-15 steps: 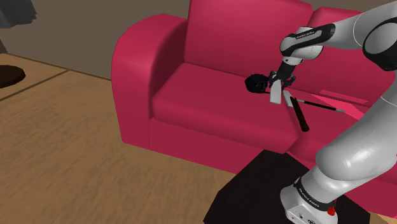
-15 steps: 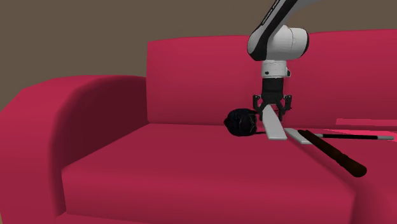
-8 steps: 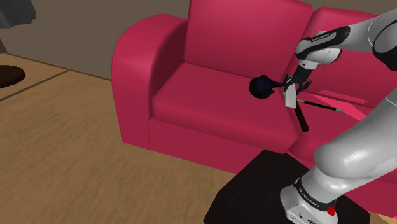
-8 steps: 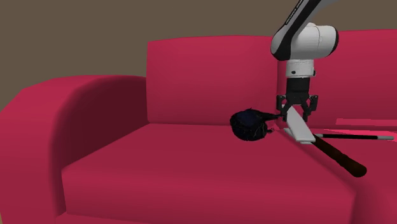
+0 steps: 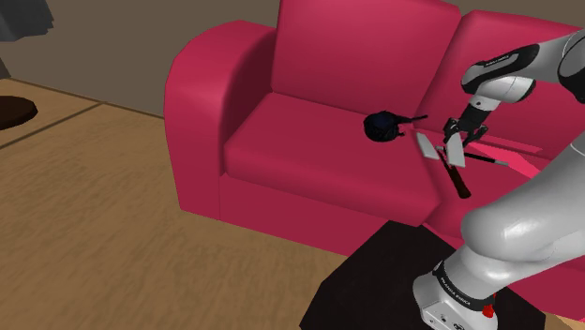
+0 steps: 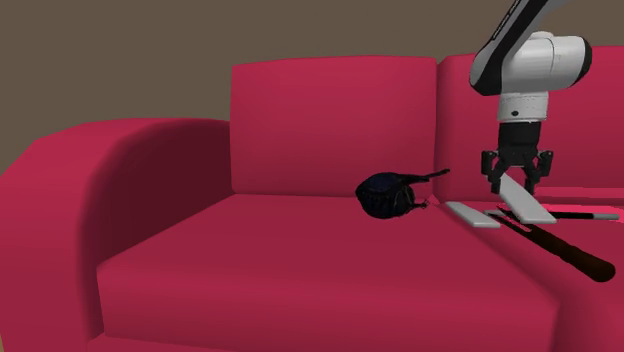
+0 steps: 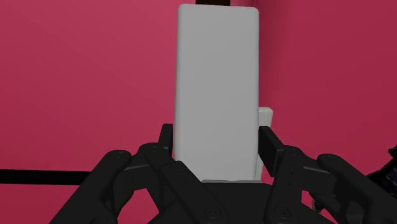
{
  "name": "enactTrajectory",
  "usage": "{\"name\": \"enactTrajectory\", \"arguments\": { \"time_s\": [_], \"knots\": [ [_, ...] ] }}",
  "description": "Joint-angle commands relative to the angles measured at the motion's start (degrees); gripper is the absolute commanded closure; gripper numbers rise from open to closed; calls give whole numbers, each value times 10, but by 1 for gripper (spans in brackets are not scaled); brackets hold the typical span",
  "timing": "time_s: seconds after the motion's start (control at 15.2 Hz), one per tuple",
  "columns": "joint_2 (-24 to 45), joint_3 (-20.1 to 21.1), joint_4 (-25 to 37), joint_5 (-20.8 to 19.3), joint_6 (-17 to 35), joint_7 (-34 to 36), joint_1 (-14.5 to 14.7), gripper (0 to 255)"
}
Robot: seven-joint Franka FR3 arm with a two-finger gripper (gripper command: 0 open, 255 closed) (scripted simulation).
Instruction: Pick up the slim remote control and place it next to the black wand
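White glossy rounded arm (image 5: 525, 225), dark joints; all-black pincer (image 6: 519, 185)

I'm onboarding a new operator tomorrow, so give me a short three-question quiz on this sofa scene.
1. True or false: the end effector is clasping a grey remote.
2. Fill in: the thin black wand lying on the sofa seat ends in a ____ tip.
3. Which thing on the seat lies nearest the armrest? A) the black round object B) the thick dark stick C) the thin black wand

Key: 1 true; 2 white; 3 A.
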Motion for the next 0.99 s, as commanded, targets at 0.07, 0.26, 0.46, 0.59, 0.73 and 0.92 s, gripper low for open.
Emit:
{"name": "enactTrajectory", "arguments": {
  "time_s": [0.07,0.26,0.46,0.59,0.73,0.92],
  "knots": [
    [14,-20,18,8,-5,-47,-22,255],
    [29,-39,34,18,-9,-94,-46,255],
    [50,-56,57,32,-14,-142,-70,255],
    [67,-67,75,44,-19,-174,-88,255],
    [87,-76,96,57,-25,-207,-107,255],
    [120,-86,134,80,-36,-256,-139,255]
  ]
}}
